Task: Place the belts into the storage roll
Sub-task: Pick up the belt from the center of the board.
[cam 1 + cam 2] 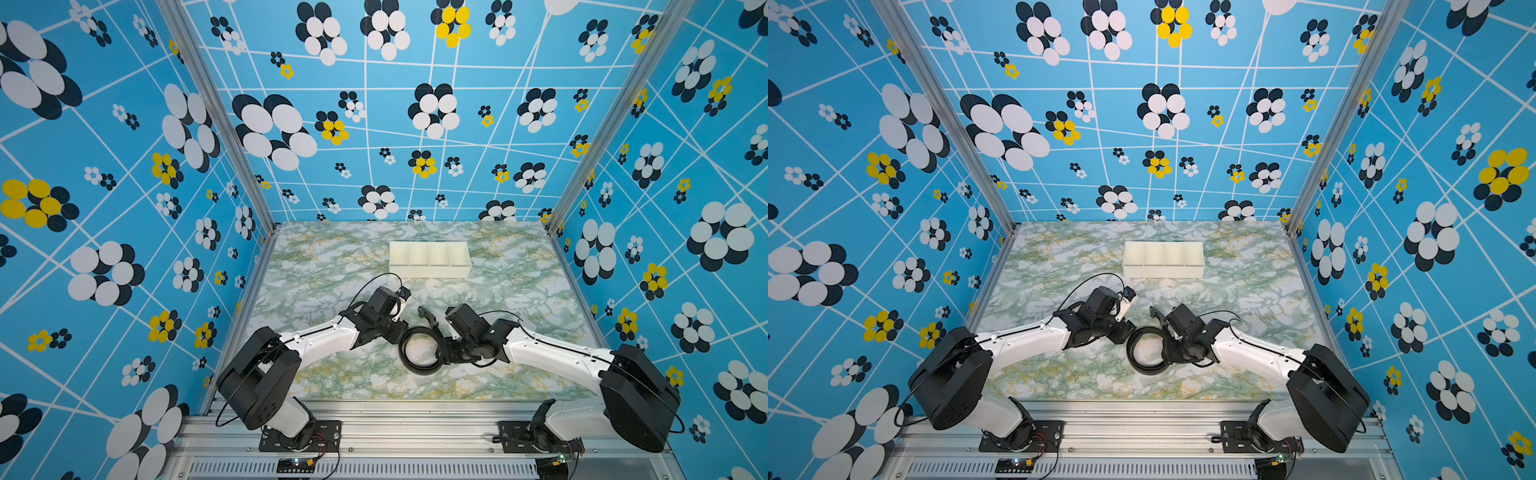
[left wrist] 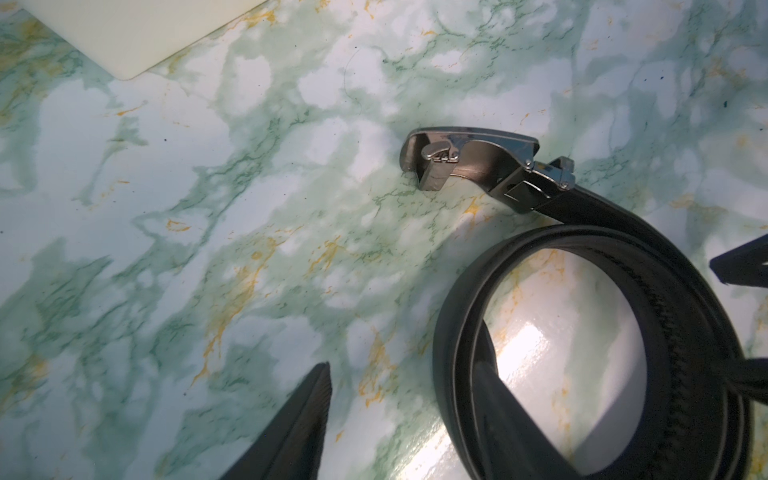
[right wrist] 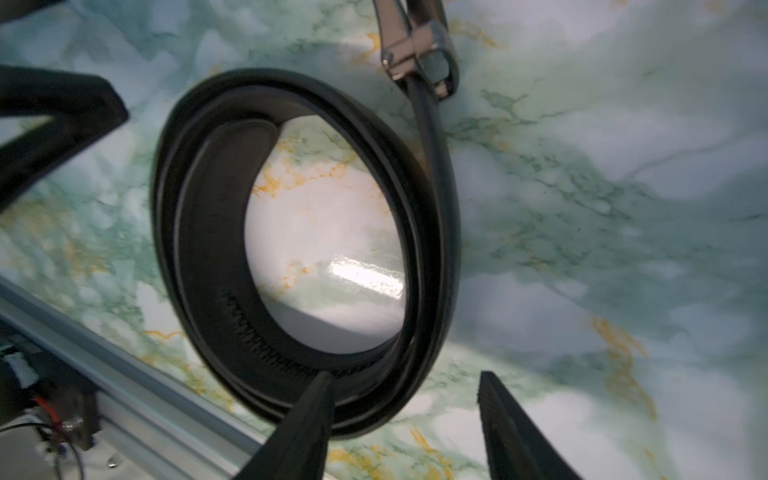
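The black belt (image 1: 420, 371) (image 1: 1146, 371) lies coiled in a loose ring on the marble table, between my two grippers. Its metal buckle (image 1: 428, 316) (image 2: 469, 160) (image 3: 415, 45) sticks out on the far side. My left gripper (image 1: 399, 336) (image 2: 401, 365) is open, with one finger inside the coil (image 2: 685, 324) and one outside. My right gripper (image 1: 442, 353) (image 3: 404, 376) is also open and straddles the opposite side of the coil (image 3: 208, 249). The white storage roll (image 1: 430, 272) (image 1: 1163, 272) stands farther back, and its four compartments hold nothing.
Patterned blue walls close in the table on three sides. An aluminium rail (image 1: 374, 424) runs along the near edge and carries both arm bases. A corner of the tray (image 2: 124, 33) shows in the left wrist view.
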Action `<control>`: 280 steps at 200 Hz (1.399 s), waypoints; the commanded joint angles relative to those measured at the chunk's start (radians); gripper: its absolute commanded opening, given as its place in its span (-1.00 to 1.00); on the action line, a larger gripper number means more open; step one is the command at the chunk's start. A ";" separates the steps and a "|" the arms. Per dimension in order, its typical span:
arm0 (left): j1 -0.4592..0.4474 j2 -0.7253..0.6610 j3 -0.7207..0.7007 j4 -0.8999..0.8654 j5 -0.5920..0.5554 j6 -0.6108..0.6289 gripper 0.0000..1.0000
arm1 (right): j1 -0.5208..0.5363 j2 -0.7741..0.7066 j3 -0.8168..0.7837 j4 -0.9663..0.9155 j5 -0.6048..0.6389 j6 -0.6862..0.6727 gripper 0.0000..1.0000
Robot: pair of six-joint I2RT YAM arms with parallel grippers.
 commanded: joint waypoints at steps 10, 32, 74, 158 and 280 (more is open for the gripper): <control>0.000 0.017 0.019 -0.027 -0.021 -0.015 0.16 | 0.011 0.098 0.108 -0.072 0.106 -0.068 -0.28; 0.004 0.012 0.017 -0.040 -0.036 -0.021 0.15 | 0.012 0.158 0.179 -0.116 0.177 -0.117 -0.61; 0.031 -0.010 0.003 -0.050 -0.053 -0.030 0.15 | 0.011 0.267 0.322 -0.178 0.297 -0.299 -0.71; 0.067 -0.009 0.075 -0.113 -0.056 0.040 0.16 | -0.024 0.335 0.414 -0.066 0.375 -0.500 0.03; 0.067 0.082 0.194 -0.135 -0.039 0.014 0.17 | -0.009 0.144 0.179 -0.127 0.130 -0.016 0.29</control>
